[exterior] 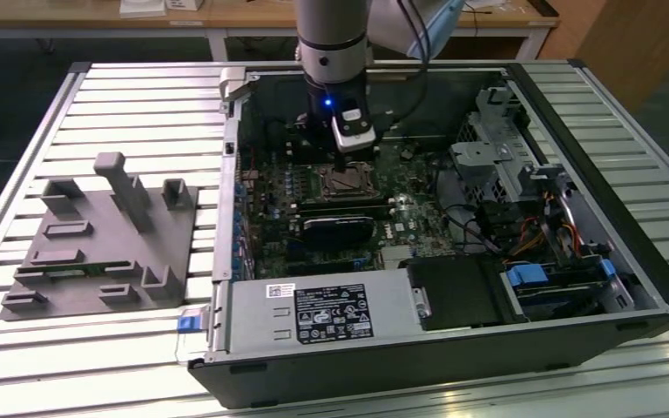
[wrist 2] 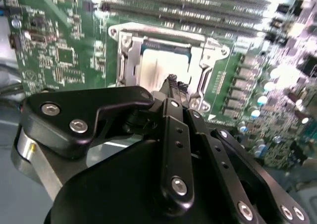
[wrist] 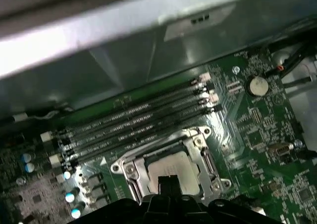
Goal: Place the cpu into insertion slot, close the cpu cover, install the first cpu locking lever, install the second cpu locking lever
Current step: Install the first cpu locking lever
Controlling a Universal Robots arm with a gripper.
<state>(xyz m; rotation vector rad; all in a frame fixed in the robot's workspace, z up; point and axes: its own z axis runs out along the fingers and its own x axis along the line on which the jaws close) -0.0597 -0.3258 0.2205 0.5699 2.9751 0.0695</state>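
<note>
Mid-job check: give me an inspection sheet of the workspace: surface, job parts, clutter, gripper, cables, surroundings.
Surface: slatted metal table bearing the open PC case.
Job's things: cpu sits in the slot; cover lies flat around it; lever state cannot be told.
Clutter: grey fixture tray on the table, at the exterior view's left of the case.
Gripper: gripper shut, tips over the cpu.
Cables: coloured wires by the drive bays; black cable along the arm.
Surroundings: wooden bench behind the table.
</note>
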